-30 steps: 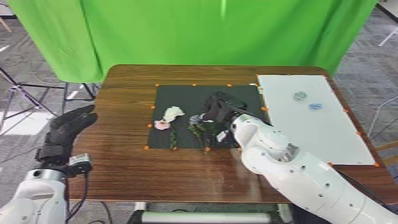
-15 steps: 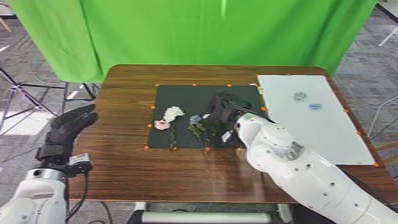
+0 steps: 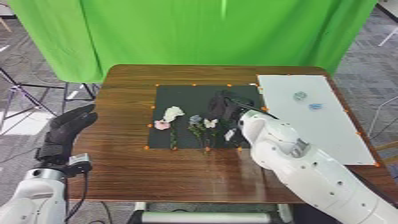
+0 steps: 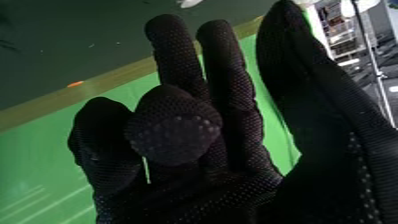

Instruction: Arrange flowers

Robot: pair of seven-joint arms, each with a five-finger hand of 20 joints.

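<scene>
Apparently the flowers are being laid out like a little picture: a white bloom (image 3: 173, 111), a pink one (image 3: 162, 125) just beside it, then a blue one (image 3: 195, 119) and a small pale one (image 3: 210, 123) side by side, all on the dark mat (image 3: 189, 92). Their heads point away from the robot and green stems (image 3: 197, 130) trail back towards it, presumably so that they read as one upright bunch.

Just to the right of the small pale bloom is the right hand (image 3: 224, 106), over the mat. Its fingers are spread loosely, some straight and some slightly bent, with nothing between them. I'd guess it is free either to nudge that flower or to go for another, and a low sweep from there could knock the neat row askew.

Farther right lies a white board (image 3: 333, 135), bearing two small bluish-green pieces (image 3: 300, 95) that I can't quite make out; perhaps they are spares kept within that arm's reach. Over on the left side, the left hand (image 3: 67, 127) is relaxed and empty by the brown table (image 3: 124, 172), well apart from the blooms, which leaves the other arm room. Orange marks (image 3: 147, 147) edge the mat, probably to fix its place.
</scene>
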